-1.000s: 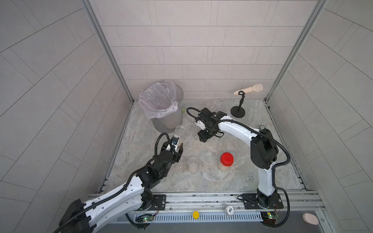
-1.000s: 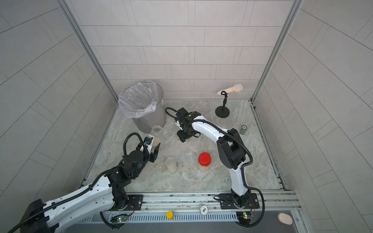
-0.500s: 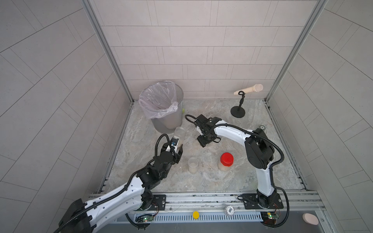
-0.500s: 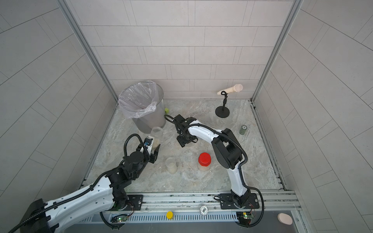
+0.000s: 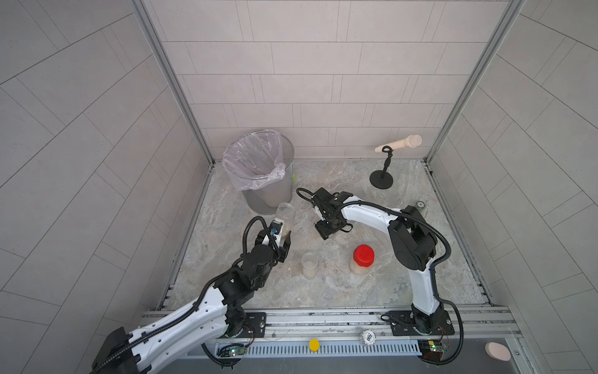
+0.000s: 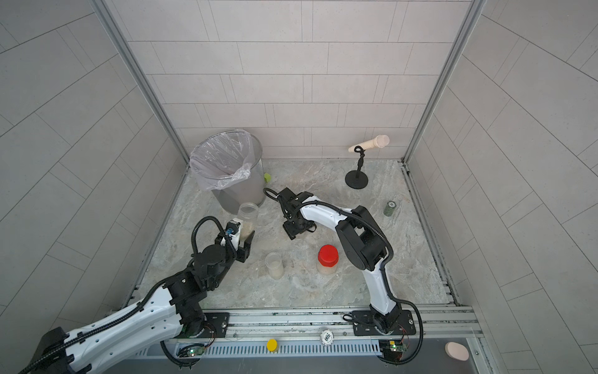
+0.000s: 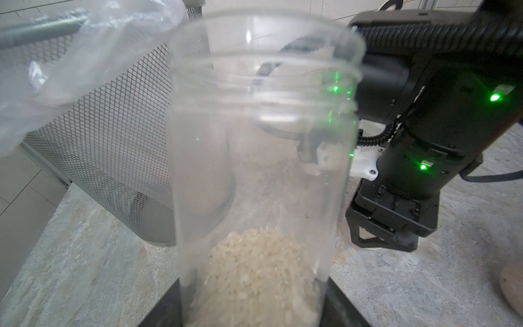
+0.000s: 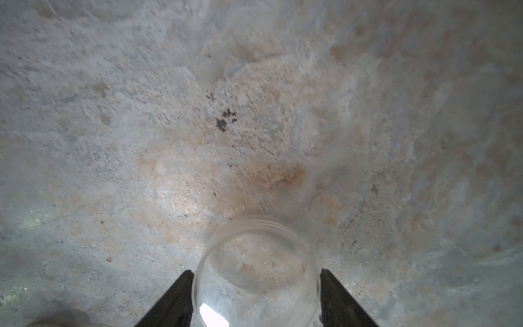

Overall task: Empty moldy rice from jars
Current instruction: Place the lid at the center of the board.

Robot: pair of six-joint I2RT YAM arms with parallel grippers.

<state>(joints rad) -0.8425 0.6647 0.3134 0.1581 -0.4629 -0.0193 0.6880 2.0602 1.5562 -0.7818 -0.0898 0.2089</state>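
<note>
Left jaws gripping jar, right jaws flanking lid

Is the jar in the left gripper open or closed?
Open: the jar in the left gripper has a bare threaded rim, no lid, with rice in its bottom.

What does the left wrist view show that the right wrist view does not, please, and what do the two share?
Only the left wrist view shows the lidless jar held in the left gripper, the rice at the jar's base, the mesh bin with its plastic liner, and the right arm.
Only the right wrist view shows a clear round lid between the fingers of the right gripper; I cannot tell whether it is gripped.
Both show the marbled stone tabletop.
</note>
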